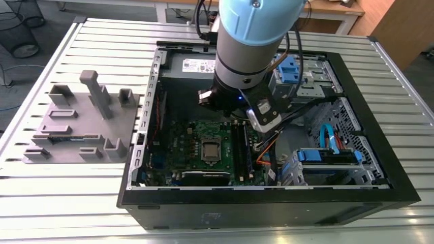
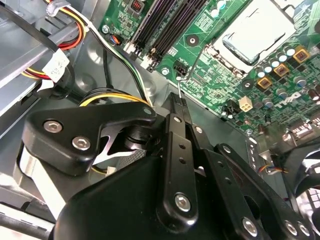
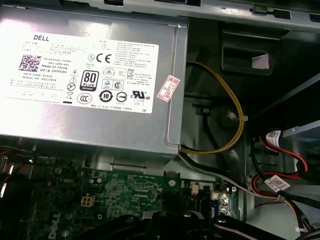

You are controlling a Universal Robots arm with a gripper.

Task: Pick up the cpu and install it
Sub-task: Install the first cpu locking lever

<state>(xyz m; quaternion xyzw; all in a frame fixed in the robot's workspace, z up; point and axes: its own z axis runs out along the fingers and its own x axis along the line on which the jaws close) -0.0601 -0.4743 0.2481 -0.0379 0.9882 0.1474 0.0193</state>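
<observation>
– Where is the cpu (image 1: pixel 211 150)?

– In the exterior view it sits in its socket in the middle of the green board, inside the open computer case (image 1: pixel 271 201). The second wrist view gives it closer: a silvery square (image 2: pixel 252 32) under the socket's metal frame, beside the black memory slots (image 2: pixel 165 25).

– And the gripper (image 2: pixel 179 102)?

– The second wrist view has its black fingers drawn together, narrow, nothing between them. Their tips are near the end of the socket's thin wire lever (image 2: pixel 190 65); I cannot tell whether they touch it. They are apart from the cpu.

– What does the first wrist view add?

– The grey power supply (image 3: pixel 90 75) with its labels at the case's far side, and yellow, red and black cables next to it.

– Anything outside the case?

– In the exterior view, a grey parts holder (image 1: pixel 81 127) lies on the slatted table (image 1: pixel 68 203), at the exterior view's left. The arm (image 1: pixel 251 46) stands over the board.
</observation>
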